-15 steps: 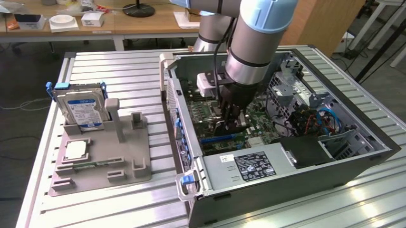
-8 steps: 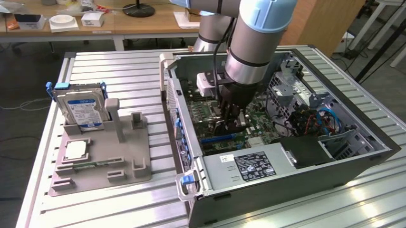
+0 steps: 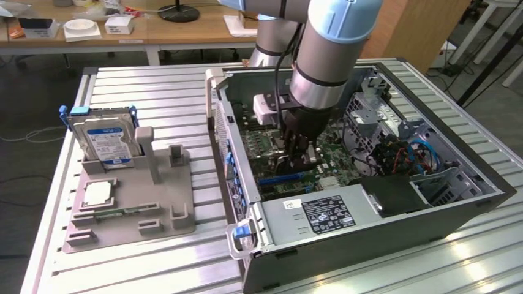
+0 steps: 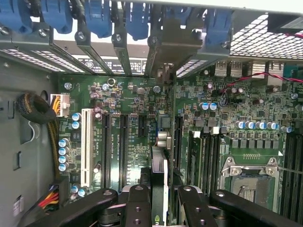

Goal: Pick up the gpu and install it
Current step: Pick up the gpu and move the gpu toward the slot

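- A silver-grey cylindrical arm is seen, ringed by a black band.
- A light blue joint cap is fitted at its 12 o'clock end.
- A white box is mounted at the wrist's 9 o'clock, below a black cable.
- The gripper is black, and its linkage bars are studded with round screws.

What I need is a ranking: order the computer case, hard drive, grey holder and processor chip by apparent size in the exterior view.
1. The computer case, largest by far.
2. The grey holder.
3. The hard drive, standing in the holder.
4. The processor chip, lying on the holder, smallest.
No close calls here.
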Robot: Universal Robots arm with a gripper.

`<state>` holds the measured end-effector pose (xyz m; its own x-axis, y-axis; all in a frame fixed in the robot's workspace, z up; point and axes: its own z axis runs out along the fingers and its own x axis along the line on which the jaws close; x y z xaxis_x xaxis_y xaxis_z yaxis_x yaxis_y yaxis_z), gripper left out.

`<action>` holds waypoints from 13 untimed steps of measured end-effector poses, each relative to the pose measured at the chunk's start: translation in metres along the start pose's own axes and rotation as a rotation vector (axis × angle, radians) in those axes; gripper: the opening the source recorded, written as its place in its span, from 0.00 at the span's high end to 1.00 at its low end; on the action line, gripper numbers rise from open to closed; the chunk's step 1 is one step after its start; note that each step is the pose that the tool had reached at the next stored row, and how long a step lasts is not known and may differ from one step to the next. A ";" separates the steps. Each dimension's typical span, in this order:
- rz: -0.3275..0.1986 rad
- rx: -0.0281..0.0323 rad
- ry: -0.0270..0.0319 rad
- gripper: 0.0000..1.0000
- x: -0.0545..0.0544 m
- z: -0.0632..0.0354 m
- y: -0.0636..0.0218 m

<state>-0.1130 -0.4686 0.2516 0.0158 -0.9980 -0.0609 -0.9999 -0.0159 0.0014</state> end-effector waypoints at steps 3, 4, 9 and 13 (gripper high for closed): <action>0.000 -0.0001 0.0002 0.73 0.000 0.0015 0.0001; 0.000 -0.0001 0.0002 0.73 0.000 0.0020 0.0002; 0.000 -0.0001 0.0002 0.73 0.000 0.0043 0.0011; 0.000 -0.0002 0.0004 0.73 0.000 0.0057 0.0018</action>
<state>-0.1148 -0.4687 0.2458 0.0158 -0.9980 -0.0605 -0.9999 -0.0160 0.0017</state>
